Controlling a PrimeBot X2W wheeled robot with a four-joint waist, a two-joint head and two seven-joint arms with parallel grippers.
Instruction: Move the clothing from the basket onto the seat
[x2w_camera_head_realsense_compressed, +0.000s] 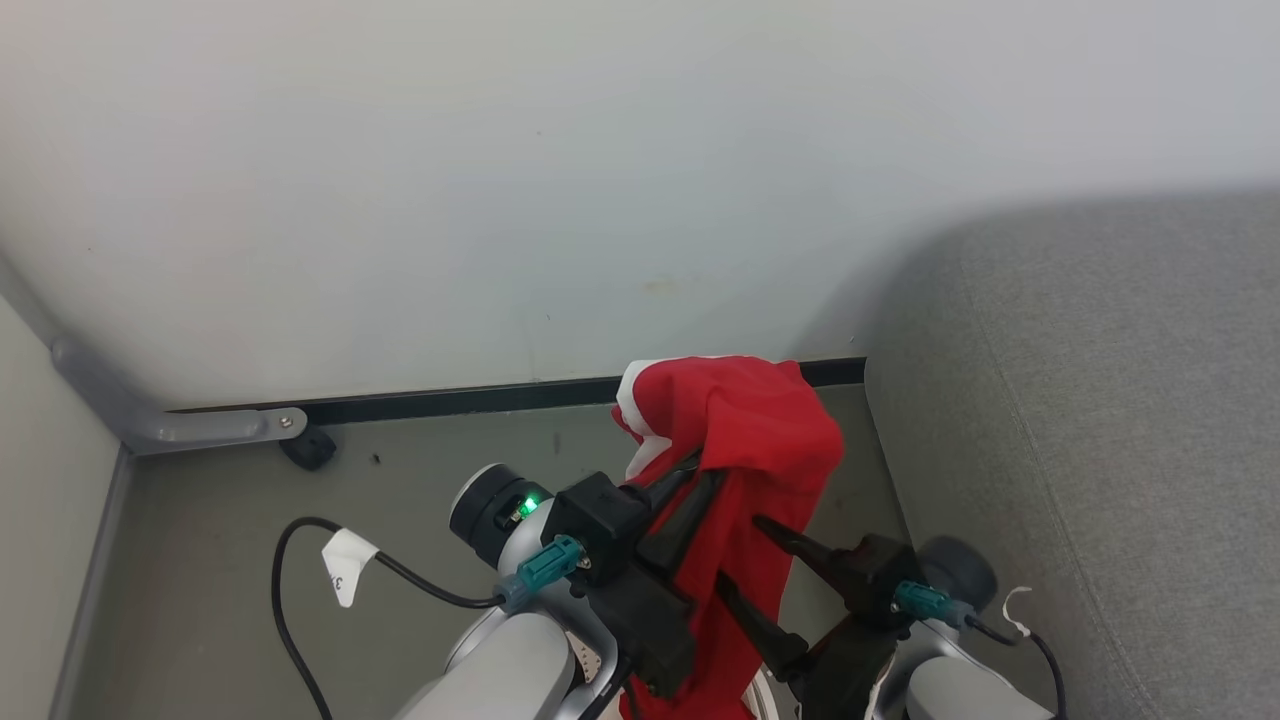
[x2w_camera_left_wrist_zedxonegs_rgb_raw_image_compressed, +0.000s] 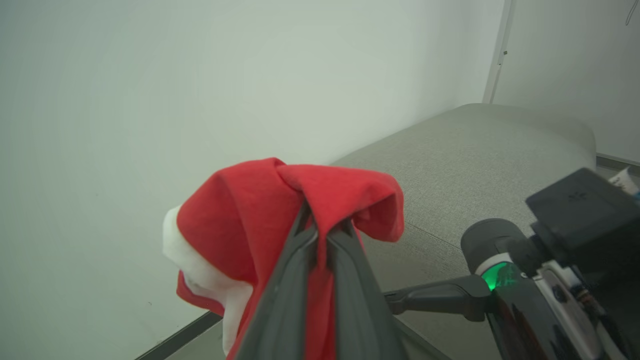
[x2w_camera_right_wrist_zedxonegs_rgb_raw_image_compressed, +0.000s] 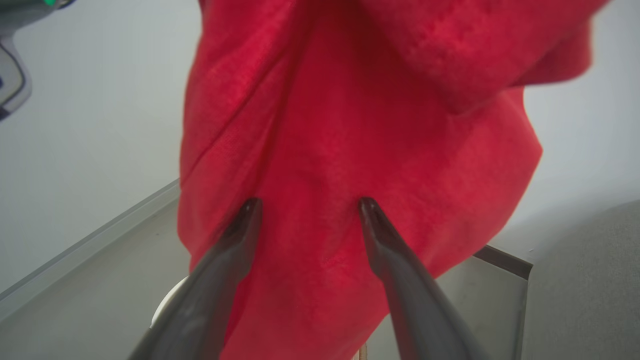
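the left gripper (x2w_camera_left_wrist_zedxonegs_rgb_raw_image_compressed: 320, 227) was clamped shut on the red clothing (x2w_camera_left_wrist_zedxonegs_rgb_raw_image_compressed: 235, 220), which draped over its tips; the right gripper (x2w_camera_right_wrist_zedxonegs_rgb_raw_image_compressed: 310, 205) stood open, close behind the hanging folds, left of the seat (x2w_camera_head_realsense_compressed: 1100, 400).

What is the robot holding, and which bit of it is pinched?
The left gripper is shut on the red clothing, pinching a bunched fold near its top, so the rest hangs down. The right gripper is open and holds nothing.
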